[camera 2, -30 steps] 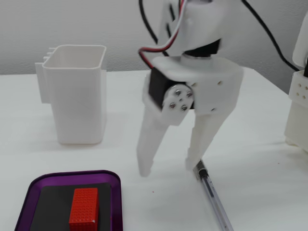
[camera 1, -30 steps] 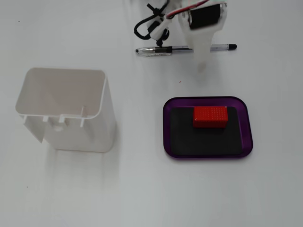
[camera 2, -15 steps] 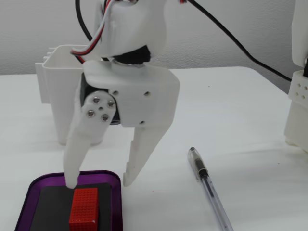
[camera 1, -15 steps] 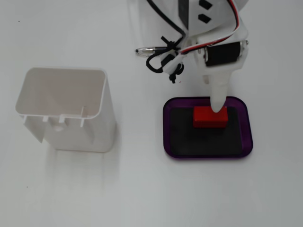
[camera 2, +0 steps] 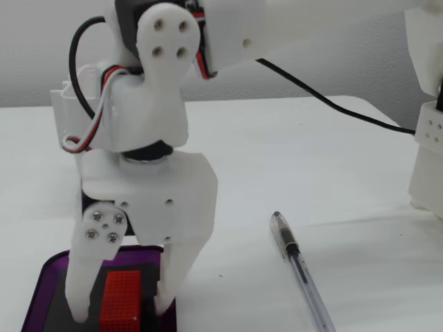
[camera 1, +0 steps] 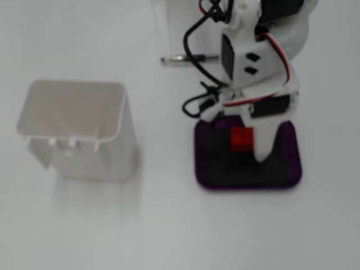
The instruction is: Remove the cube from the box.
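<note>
While I watch both fixed views, the white 3D-printed gripper is down inside the shallow translucent purple rectangular tray with a black flat bottom. Jaws are spread fairly wide, one finger on each side of the small bright red rectangular plastic block with a studded top. Finger tips reach the tray floor or very near it; I can't tell whether either finger touches the block. From what I see, the jaws bracket the block and are not clamped on it.

Block sits flat on the black floor, between the jaws, toward the tray's arm-side half in the top-down fixed view.

Well off to the jaws' side in that view: tall white translucent plastic container, upright on the white tabletop, apart from the tray.

Clear plastic ballpoint pen with black ink core lies on the tabletop near the jaws, outside the tray, touching nothing. Black cable trails behind the arm.
</note>
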Action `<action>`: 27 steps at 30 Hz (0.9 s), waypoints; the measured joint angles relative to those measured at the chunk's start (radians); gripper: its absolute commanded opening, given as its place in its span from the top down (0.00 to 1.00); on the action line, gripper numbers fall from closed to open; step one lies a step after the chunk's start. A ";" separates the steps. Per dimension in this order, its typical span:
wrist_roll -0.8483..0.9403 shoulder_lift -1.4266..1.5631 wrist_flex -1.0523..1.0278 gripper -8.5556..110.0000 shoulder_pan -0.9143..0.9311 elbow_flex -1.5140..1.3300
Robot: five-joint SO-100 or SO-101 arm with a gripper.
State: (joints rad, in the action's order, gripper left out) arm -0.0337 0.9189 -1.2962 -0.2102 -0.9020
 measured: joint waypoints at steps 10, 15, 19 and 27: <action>0.002 -0.031 0.020 0.93 -0.008 0.014; -0.003 -0.031 -0.043 0.93 -0.018 0.064; 0.015 0.031 -0.161 0.93 -0.023 0.144; 0.061 0.235 -0.341 0.93 -0.017 0.265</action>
State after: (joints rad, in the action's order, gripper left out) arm 0.0276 1.1536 -1.6368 -0.2270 -0.6366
